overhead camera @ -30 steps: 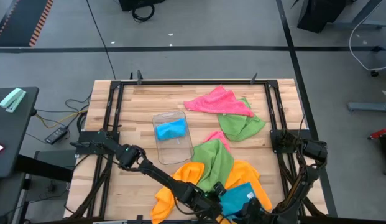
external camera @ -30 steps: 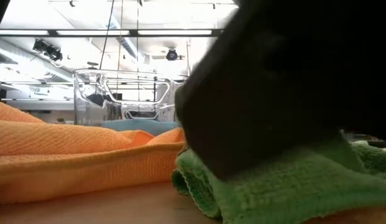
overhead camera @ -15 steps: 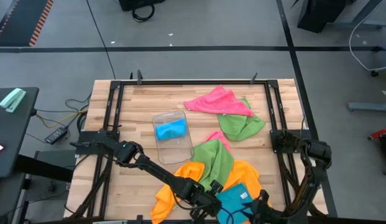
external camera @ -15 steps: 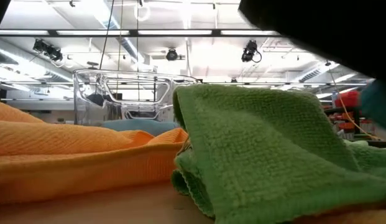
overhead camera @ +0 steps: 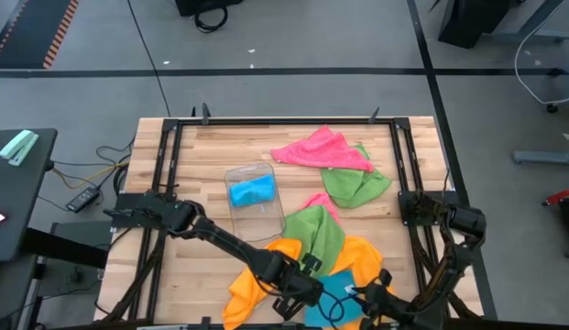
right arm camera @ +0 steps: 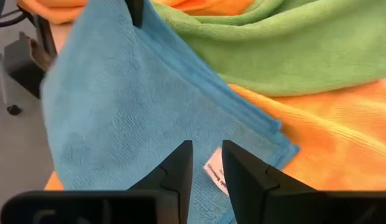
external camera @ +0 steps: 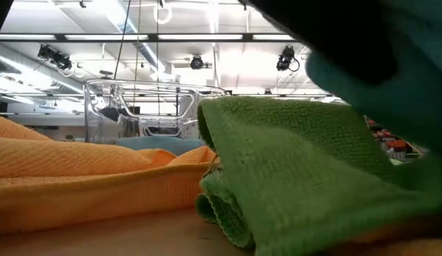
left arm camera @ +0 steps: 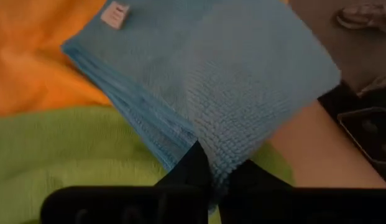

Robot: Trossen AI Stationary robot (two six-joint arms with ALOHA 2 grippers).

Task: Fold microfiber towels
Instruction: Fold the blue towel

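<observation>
Blue towel (overhead camera: 337, 298) shifted left, pinched by left gripper (overhead camera: 307, 295); right gripper (right arm camera: 207, 163) alongside.

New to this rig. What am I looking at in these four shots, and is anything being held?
Two dark robot arms work at a wooden table. One camera looks straight down from above, one sits at table-top height, and one rides on each wrist.

On the table lie a pink towel, a green towel beside it, another green towel over an orange towel, and a clear plastic tray with a blue cloth inside.

At the near edge, the left gripper is shut on a corner of the sky blue towel. The right gripper sits at that towel's edge by its white label, fingers slightly apart; whether it grips is unclear.
</observation>
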